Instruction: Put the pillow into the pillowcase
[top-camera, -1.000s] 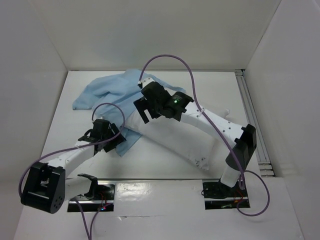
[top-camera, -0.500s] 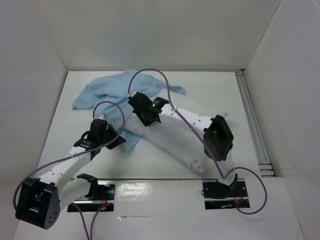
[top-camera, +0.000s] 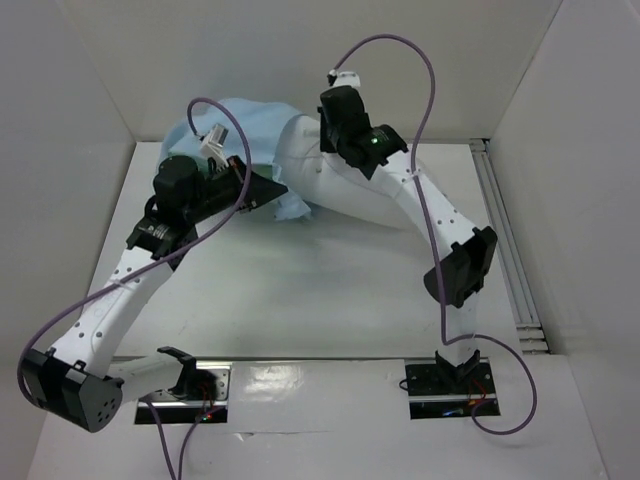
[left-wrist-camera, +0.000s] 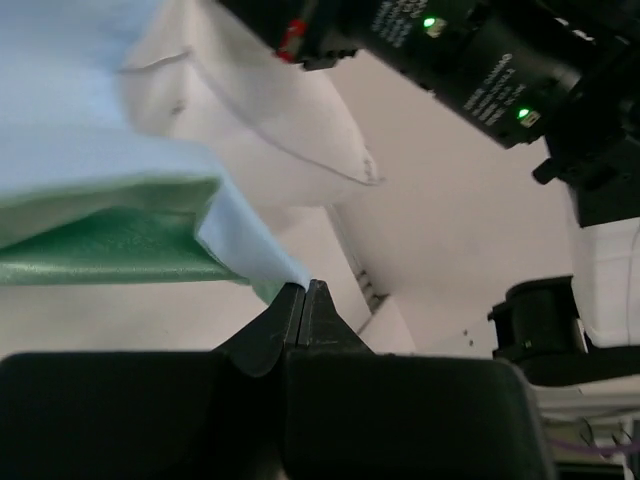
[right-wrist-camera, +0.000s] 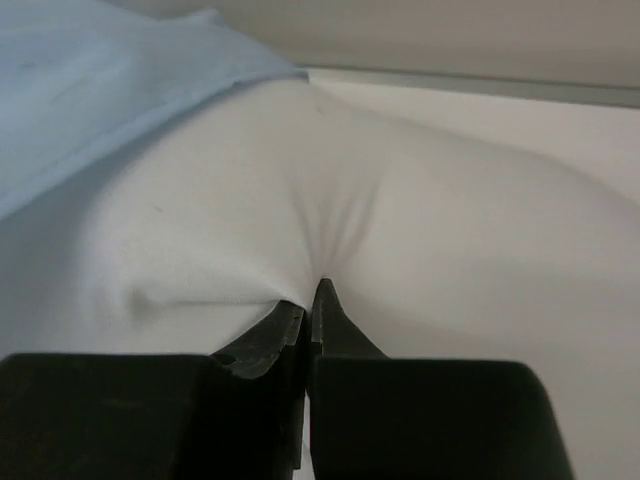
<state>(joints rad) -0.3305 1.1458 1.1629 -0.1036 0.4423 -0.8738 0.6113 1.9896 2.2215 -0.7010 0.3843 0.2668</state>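
The white pillow (top-camera: 345, 190) hangs lifted at the back of the table, one end raised. My right gripper (right-wrist-camera: 313, 295) is shut on a pinch of its fabric, and creases run out from the fingertips. The pillowcase (top-camera: 250, 125), light blue, is draped over the pillow's far left end. My left gripper (left-wrist-camera: 303, 288) is shut on a corner of the pillowcase (left-wrist-camera: 90, 140), whose green inner face (left-wrist-camera: 110, 245) shows below the blue. In the left wrist view the pillow (left-wrist-camera: 270, 120) bulges beside that opening. From above, the left gripper (top-camera: 278, 188) sits just left of the pillow.
A metal rail (top-camera: 502, 225) runs along the table's right edge. White walls close in the back and both sides. Purple cables (top-camera: 420, 70) loop above both arms. The right arm's black wrist (left-wrist-camera: 480, 70) fills the upper right of the left wrist view.
Both grippers have shut, the left on the pillowcase and the right on the pillow. Both arms rose and swung toward the back wall, lifting the cloth and pillow off the table.
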